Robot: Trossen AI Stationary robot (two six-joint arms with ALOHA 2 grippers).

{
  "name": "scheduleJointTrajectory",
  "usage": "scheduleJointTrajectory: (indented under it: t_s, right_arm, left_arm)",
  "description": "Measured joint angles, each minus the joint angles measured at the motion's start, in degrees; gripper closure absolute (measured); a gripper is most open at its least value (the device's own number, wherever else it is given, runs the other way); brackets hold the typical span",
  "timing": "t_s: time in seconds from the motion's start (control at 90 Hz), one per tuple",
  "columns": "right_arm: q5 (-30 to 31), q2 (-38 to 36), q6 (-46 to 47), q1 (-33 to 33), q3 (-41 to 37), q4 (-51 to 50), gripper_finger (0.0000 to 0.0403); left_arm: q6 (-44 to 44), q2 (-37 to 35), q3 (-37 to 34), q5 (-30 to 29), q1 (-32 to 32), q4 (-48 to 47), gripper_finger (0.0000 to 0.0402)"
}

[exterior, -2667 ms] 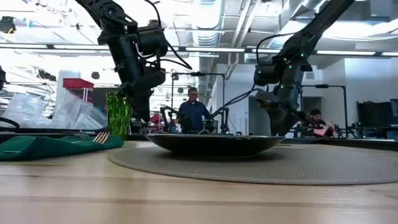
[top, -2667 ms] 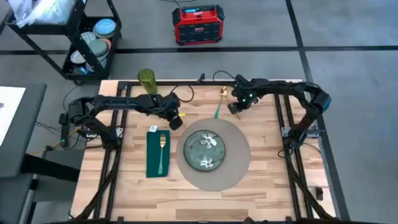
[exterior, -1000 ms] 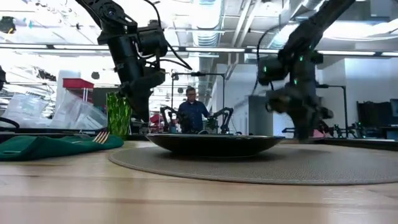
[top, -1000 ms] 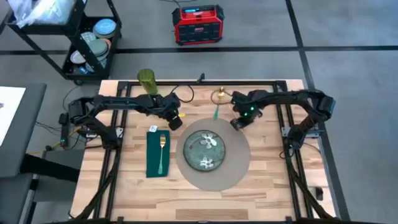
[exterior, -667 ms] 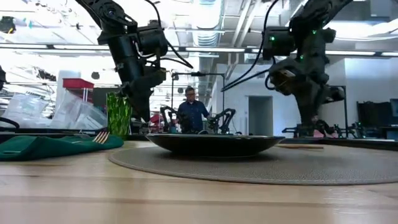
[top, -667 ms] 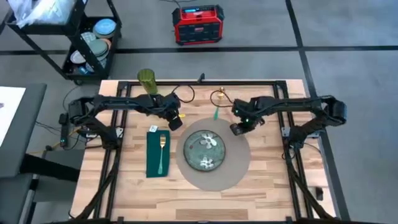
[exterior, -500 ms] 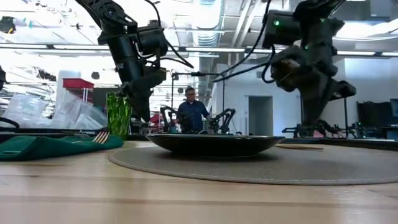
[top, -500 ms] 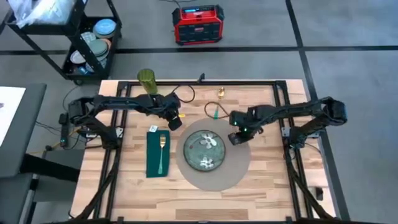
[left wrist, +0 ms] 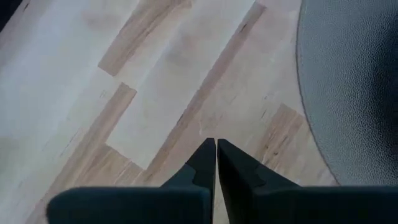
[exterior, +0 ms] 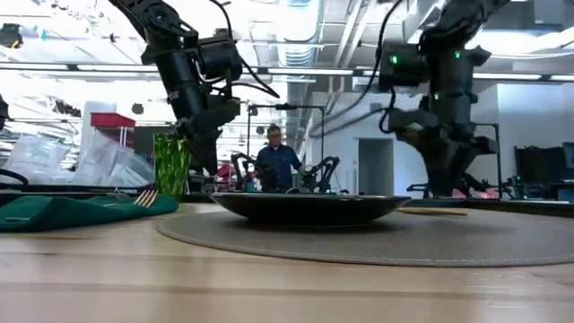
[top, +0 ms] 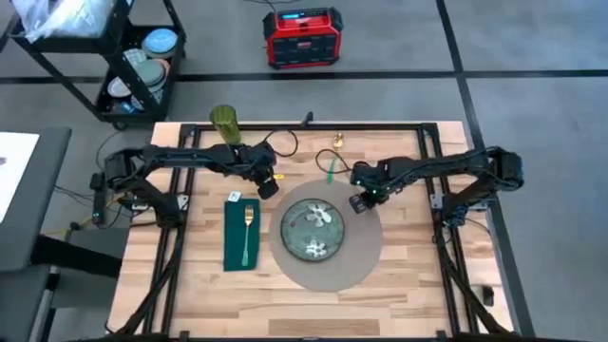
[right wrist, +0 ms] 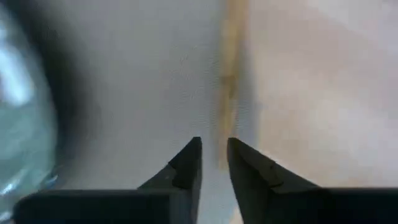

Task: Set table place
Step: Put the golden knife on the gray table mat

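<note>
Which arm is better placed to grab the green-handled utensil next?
Right, probably: the right tool sits over the placemat, nearer the green-handled utensil, jaws slightly apart. The left tool is shut, farther off.

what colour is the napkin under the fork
Dark green; the napkin shows best in the high view, left of the plate.

You see a light striped wood worktop [top: 399, 285] carrying a grey-beige placemat [top: 328, 271]. On it sits a green floral plate [top: 316, 229]; left lies a dark green napkin [top: 234, 245].
</note>
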Motion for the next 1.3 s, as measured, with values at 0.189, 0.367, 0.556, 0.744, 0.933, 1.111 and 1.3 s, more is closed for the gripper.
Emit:
scheduleJointTrajectory:
  t_s: [0.189,0.367,0.556,0.744,0.933,1.111,1.3]
  right_arm:
    - [-1.3,0.0,0.1,-0.7,-2.0,0.9,0.0271]
    - [-2.6,-0.1,2.0,0.0,-3.7,2.4,0.0257]
    - [-2.7,-0.1,2.9,1.5,-3.8,3.5,0.0273]
    - [-1.0,-0.1,2.9,1.7,-3.8,3.6,0.0286]
    - [-0.2,-0.1,2.4,0.9,-3.7,3.7,0.0286]
    - [-0.1,-0.1,1.1,0.1,-3.7,5.1,0.0286]
    - [-0.2,-0.1,1.0,-0.1,-3.7,5.1,0.0286]
  left_arm:
    - [0.3,0.0,0.0,0.0,0.0,0.0,0.0402]
    - [0.4,0.0,0.0,0.0,0.0,0.0,0.0402]
    - [0.2,0.0,0.0,0.0,0.0,0.1,0.0402]
    - [-1.6,0.0,-0.8,1.0,0.0,2.4,0.0402]
    - [-0.4,0.3,-4.3,7.4,-0.3,5.8,0.0402]
    - [2.6,3.1,-6.0,15.9,-0.2,8.7,0.0402]
    - [4.4,4.5,-6.2,24.0,-0.6,12.7,0.0402]
